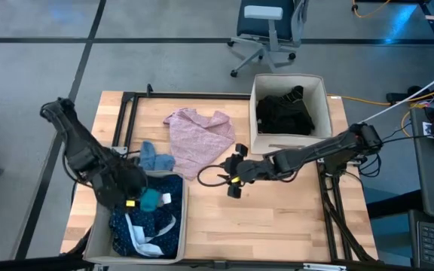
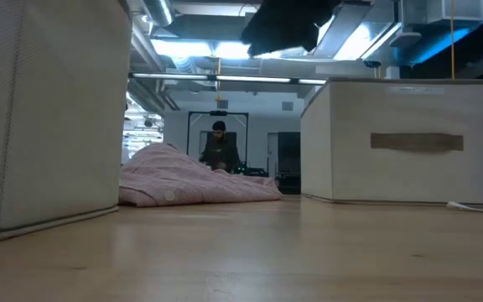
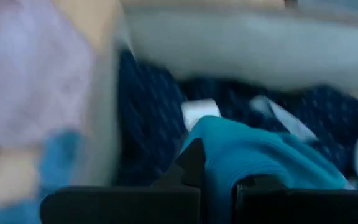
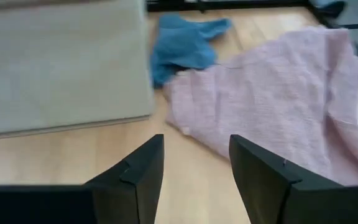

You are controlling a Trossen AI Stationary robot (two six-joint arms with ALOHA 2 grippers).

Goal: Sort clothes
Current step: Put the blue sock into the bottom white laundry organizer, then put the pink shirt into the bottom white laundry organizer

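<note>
**Two grippers splitting the sorting**

Left gripper (image 1: 143, 200) is pinching a teal sock (image 3: 260, 158) over the near bin (image 1: 185, 218), apparently to drop it among the blue items. Right gripper (image 4: 194, 171) is hovering with fingers parted, holding nothing, facing the pink top (image 1: 198, 139) lying on the table (image 1: 292, 218), likely its next pick.

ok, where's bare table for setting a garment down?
Bare wood runs along the near edge, between the left bin and the right end effector, and below the black-filled bin. It is crowded around the pink top and blue item.
</note>
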